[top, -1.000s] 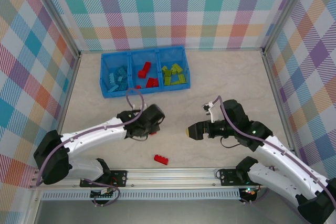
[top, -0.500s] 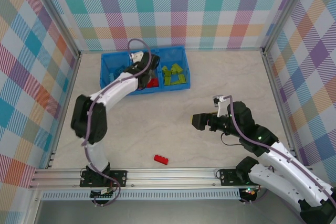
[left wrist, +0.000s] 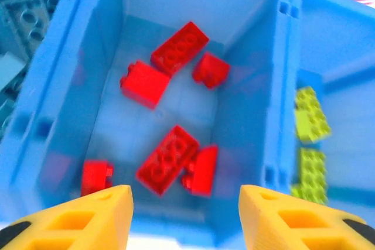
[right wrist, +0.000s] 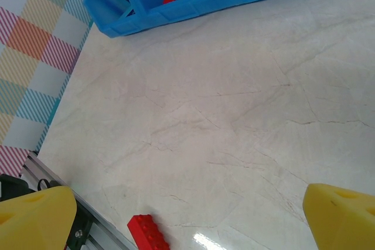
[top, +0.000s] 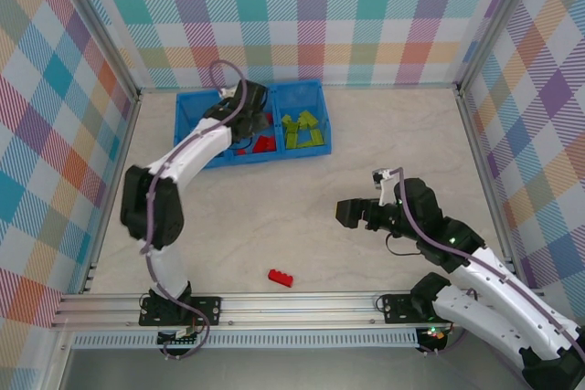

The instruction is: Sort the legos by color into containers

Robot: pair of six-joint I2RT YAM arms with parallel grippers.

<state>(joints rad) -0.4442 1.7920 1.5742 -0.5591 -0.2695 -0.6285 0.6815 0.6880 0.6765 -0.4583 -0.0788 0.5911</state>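
Hung left gripper, fingers parted and empty, above red legos in middle compartment, upper centre overhead. Held right gripper spread wide, empty, over table; lone red brick lower centre.

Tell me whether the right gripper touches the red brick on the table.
Apart: the top view shows bare table between the right gripper and the red brick.
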